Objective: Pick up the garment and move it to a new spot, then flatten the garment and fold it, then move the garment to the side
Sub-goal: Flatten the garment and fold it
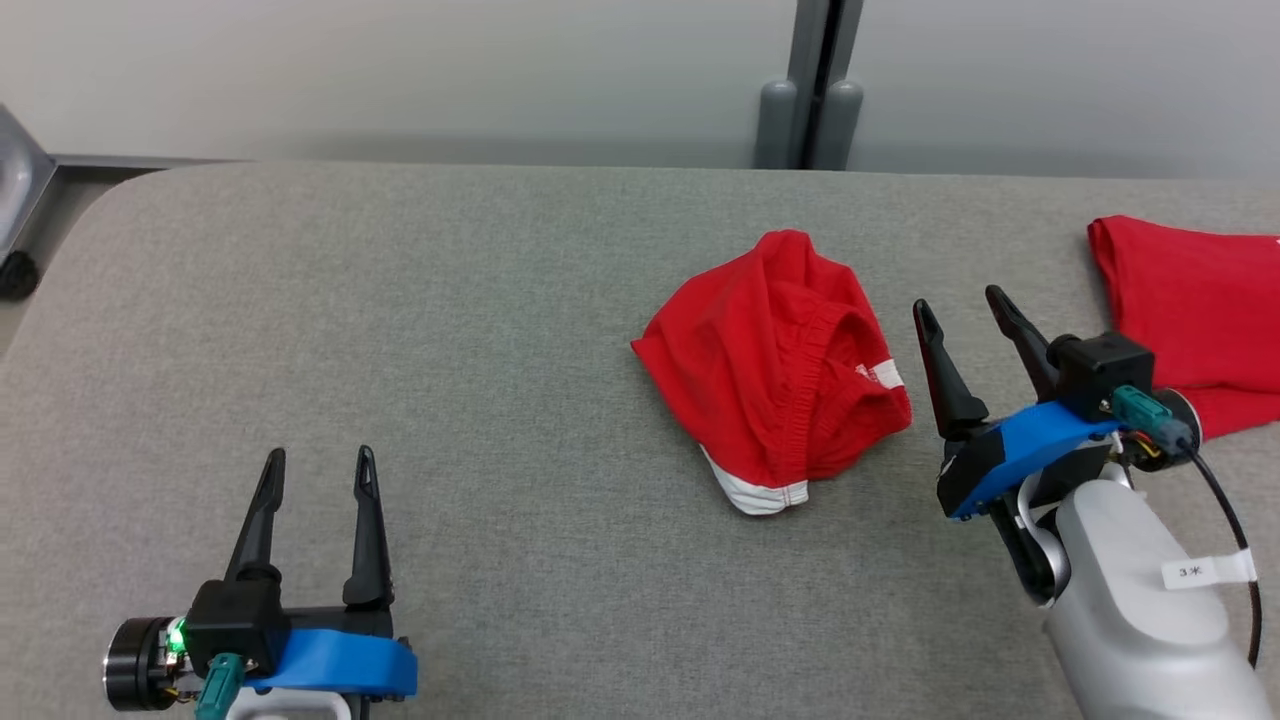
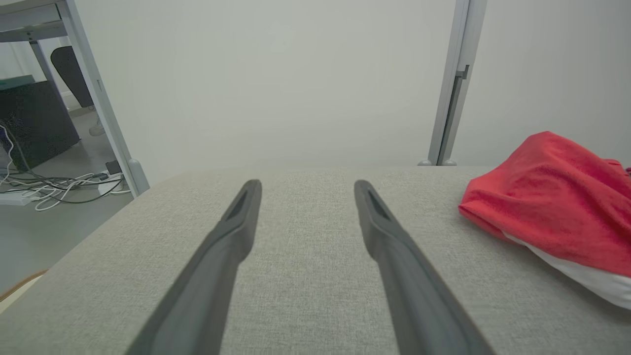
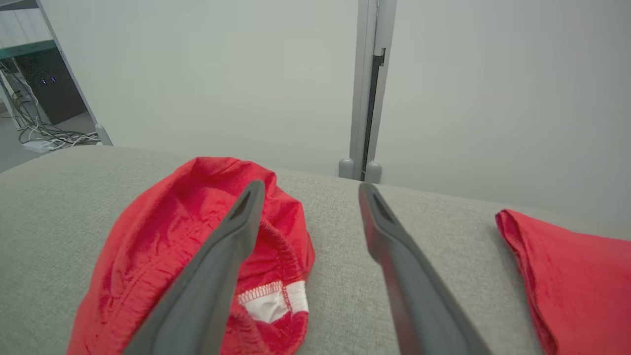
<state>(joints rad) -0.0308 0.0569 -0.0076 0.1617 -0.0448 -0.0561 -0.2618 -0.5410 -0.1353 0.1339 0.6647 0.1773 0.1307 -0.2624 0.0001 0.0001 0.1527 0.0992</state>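
The red garment [image 1: 775, 365] lies crumpled in a heap a little right of the middle of the grey surface [image 1: 450, 330], its white trim showing at the near side. The right claw [image 1: 960, 300] is open and empty, just beside the garment's right side, not touching it. The left claw [image 1: 320, 460] is also open and empty, near the near left corner and well apart from the garment. A second red cloth [image 1: 1190, 310] lies at the right edge.
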